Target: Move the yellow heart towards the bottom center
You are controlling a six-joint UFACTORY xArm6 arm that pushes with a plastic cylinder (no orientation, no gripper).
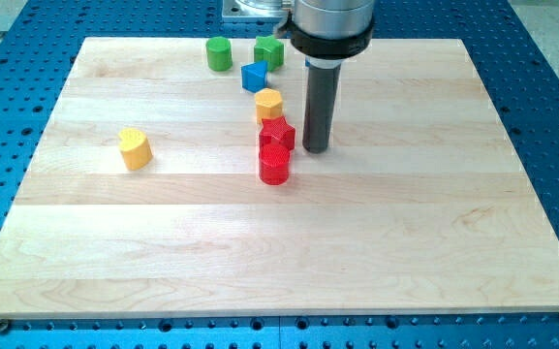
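The yellow heart (136, 148) lies on the wooden board (279, 242) at the view's left, a little above mid-height. My tip (316, 148) rests on the board near the centre top, far to the right of the heart. It stands just right of two red blocks (275, 145), apart from them by a small gap.
A yellow hexagon block (269, 103) sits above the red blocks. A blue block (254, 76) is above that. A green cylinder (220, 53) and a green block (269, 51) are near the top edge. The blue perforated table surrounds the board.
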